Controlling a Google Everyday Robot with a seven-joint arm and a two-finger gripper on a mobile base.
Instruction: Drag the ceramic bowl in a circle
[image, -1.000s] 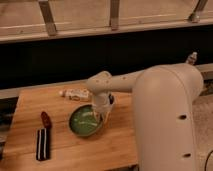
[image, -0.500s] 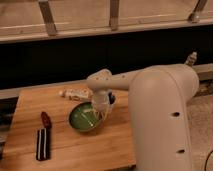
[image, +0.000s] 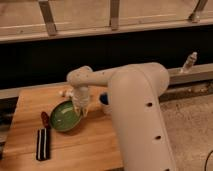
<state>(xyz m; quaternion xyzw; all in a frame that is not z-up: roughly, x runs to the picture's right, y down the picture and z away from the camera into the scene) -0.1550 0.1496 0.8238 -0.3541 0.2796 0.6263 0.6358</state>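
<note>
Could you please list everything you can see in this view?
wooden table: one, light brown, lower left
ceramic bowl: one, green, mid-table
red object: one, red, left of bowl
black bar: one, black with a pale stripe, front left
cup: one, blue-topped, right of bowl, partly behind arm
tan object: one, table's rear
bottle: one, pale, right ledge
arm: one, white, centre-right
gripper: one, shut, at bowl's right rim

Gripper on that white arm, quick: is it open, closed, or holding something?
Gripper: shut, down at the rim of the ceramic bowl on the side nearest the arm; whether it actually pinches the rim cannot be told.
</note>
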